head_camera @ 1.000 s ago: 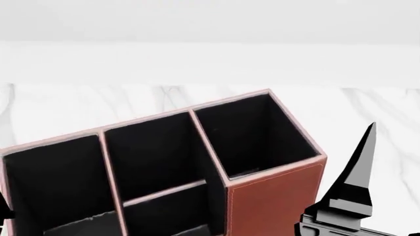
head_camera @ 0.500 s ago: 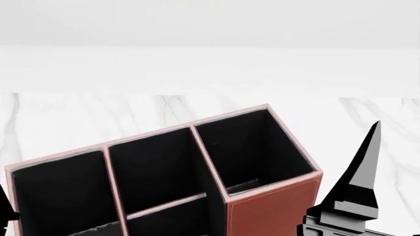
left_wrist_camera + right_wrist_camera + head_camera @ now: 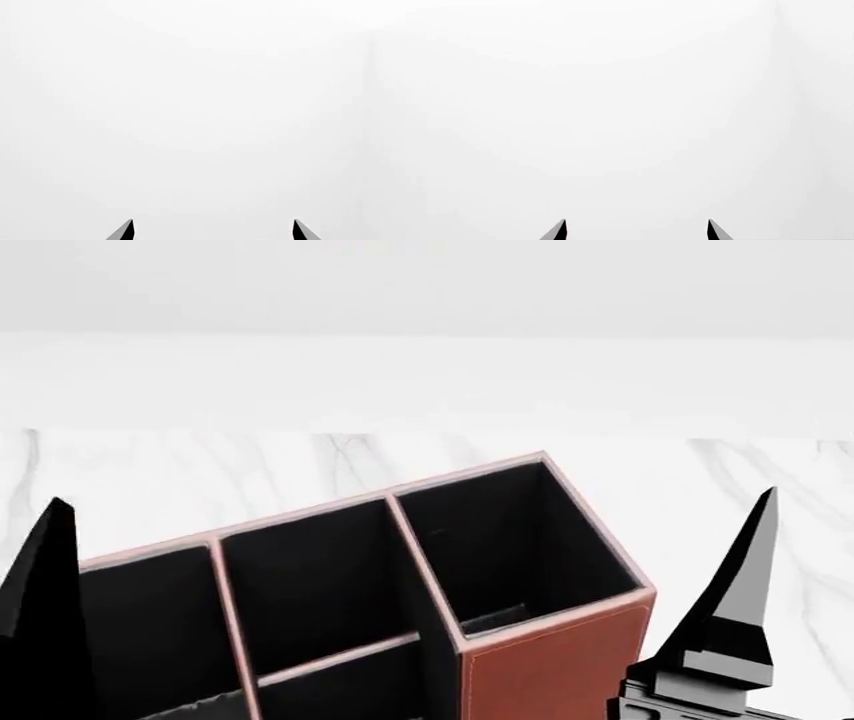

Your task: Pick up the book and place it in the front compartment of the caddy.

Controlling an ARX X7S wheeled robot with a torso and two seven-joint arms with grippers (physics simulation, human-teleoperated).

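The caddy (image 3: 554,660), a reddish-brown box with pale stitching and several black-lined pockets, fills the lower middle of the head view on the marble table. The pockets that show look empty. The book is out of view. One black finger (image 3: 48,600) of my left gripper stands upright at the caddy's left end. One black finger (image 3: 745,580) of my right gripper stands upright just right of the caddy's right end. In the wrist views my left gripper (image 3: 213,230) and my right gripper (image 3: 636,230) have their tips wide apart with nothing between them, facing plain white.
The white marble tabletop (image 3: 200,480) runs behind and to the right of the caddy. A plain white wall (image 3: 427,370) rises behind it.
My left gripper's finger has risen into the head view at the left edge. The caddy sits in the same place in the picture as one second ago. The right finger has barely moved.
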